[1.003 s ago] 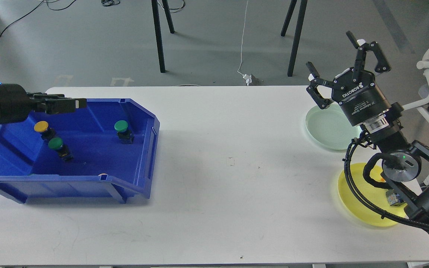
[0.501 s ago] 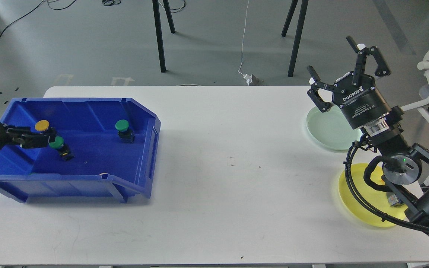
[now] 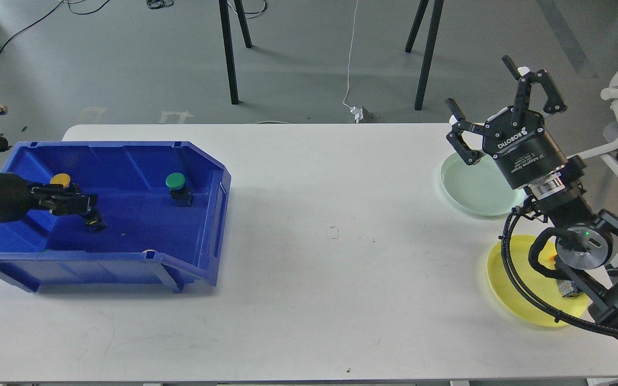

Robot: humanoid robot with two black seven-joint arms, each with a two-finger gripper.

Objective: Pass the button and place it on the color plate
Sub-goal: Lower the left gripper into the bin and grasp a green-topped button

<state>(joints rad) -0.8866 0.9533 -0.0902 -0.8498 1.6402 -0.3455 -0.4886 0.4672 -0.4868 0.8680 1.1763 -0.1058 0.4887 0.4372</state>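
A blue bin at the left holds a yellow-capped button and a green-capped button. My left gripper reaches low into the bin from the left and covers the cap of a third button, whose dark base shows just below the fingers. Its fingers are dark and cannot be told apart. My right gripper is open and empty, held high above the pale green plate. A yellow plate lies at the right front, with a button on it partly hidden by my right arm.
The bin walls surround the left gripper. My right arm and its cables lie across the yellow plate. Chair and table legs stand on the floor behind the table. A white chair is at the far right edge.
My left gripper dropped from the bin's back rim into the bin and moved right over the left green button, hiding its cap. My right gripper shifted slightly right, still open.
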